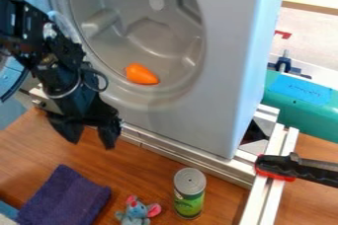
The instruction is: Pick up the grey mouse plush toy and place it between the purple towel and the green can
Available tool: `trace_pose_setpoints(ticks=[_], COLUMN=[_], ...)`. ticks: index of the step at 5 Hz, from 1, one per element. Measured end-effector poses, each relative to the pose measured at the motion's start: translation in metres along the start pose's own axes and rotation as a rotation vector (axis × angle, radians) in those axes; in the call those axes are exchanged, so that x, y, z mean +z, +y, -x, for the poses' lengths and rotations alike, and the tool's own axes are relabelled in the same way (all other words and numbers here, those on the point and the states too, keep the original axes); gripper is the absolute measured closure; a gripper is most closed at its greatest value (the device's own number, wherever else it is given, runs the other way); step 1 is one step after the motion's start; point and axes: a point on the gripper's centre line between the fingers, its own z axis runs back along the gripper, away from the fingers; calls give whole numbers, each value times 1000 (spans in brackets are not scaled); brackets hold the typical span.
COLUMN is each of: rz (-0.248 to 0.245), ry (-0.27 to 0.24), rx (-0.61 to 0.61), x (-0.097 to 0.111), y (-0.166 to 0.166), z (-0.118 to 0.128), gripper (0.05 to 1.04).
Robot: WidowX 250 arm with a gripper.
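The black gripper [91,141] hangs over the bench [221,194] near the metal rail [168,155] that runs along the bench's far edge. Its fingers stand spread apart, wood visible between the tips; how high they hang above the wood is hard to judge. They are nearest to a folded purple cloth [64,195], which lies well in from the rail, its lowest part cut off by the view's bottom edge. Just beside the cloth is a grey plush mouse [137,211] with pink ears, its lower body cut off too. Right of it a can [190,194] stands upright, its grey end up, its green label turned partly out of sight.

Behind the rail rises a grey panel [224,71] with a round basin, its top cut off. An orange object [141,74], too indistinct to name, rests low inside the basin. A black-and-red clamp [290,168] sits over the frame at right, its handle running out of view.
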Motion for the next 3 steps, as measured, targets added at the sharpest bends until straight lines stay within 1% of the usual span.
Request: trace_pose_setpoints(ticks=[1,2,3], rz=[17,98,119], ry=[-79,-190,-220], rx=[26,21,36], x=[7,15,15], y=[5,5,7], z=[-31,-60,-89], gripper=[83,83,83])
